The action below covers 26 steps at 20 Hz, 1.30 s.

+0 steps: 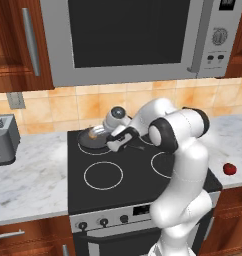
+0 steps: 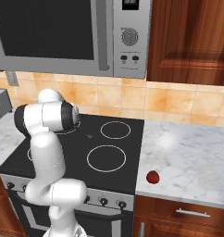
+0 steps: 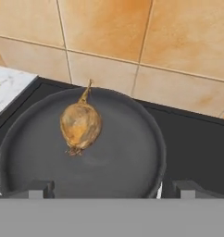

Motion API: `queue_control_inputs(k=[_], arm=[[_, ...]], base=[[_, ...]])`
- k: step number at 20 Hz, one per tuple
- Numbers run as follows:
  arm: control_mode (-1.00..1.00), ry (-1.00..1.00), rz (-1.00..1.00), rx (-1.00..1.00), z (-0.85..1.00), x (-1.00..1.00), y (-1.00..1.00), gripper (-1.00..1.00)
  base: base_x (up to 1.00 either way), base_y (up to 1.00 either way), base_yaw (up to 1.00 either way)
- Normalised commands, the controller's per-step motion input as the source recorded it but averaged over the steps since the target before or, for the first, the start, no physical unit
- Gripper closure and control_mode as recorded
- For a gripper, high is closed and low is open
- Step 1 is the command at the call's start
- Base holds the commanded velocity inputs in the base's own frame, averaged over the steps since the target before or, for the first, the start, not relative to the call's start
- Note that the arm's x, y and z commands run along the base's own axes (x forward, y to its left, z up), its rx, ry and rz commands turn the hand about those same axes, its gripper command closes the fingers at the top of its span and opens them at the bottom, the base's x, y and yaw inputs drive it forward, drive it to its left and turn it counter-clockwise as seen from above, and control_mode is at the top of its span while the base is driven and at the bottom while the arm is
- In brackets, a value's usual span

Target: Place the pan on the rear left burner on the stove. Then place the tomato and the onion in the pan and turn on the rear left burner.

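Onion [image 3: 80, 124] in pan [image 3: 132, 157] — stalk (thin tip) toward the tiled wall.

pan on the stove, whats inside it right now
The pan holds the onion, lying on its side left of the middle, stalk toward the tiles. The tomato sits on the counter right of the stove. The grey band hides the pan's near rim.
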Motion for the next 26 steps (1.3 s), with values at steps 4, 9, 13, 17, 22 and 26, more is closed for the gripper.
queue_control_inputs(k=[4, 9, 13, 17, 22, 26], arm=[[-1.00, -0.03, 0.00, 0.00, 0.23, -0.46, -0.39, -1.00], [-1.00, -0.05, -0.01, 0.00, 0.47, -0.26, -0.38, -1.00], [-1.00, -0.02, -0.03, 0.00, 0.46, -0.22, -0.43, -1.00], [-1.00, 0.00, -0.05, 0.00, 0.32, -0.29, -0.47, -1.00], [-1.00, 0.00, -0.05, 0.00, 0.37, -0.28, -0.54, -1.00], [-1.00, 0.00, -0.05, 0.00, 0.41, -0.38, -0.56, -1.00]], base=[[0.00, 0.00, 0.00], [0.00, 0.00, 0.00], [0.00, 0.00, 0.00], [0.00, 0.00, 0.00], [0.00, 0.00, 0.00], [0.00, 0.00, 0.00]])
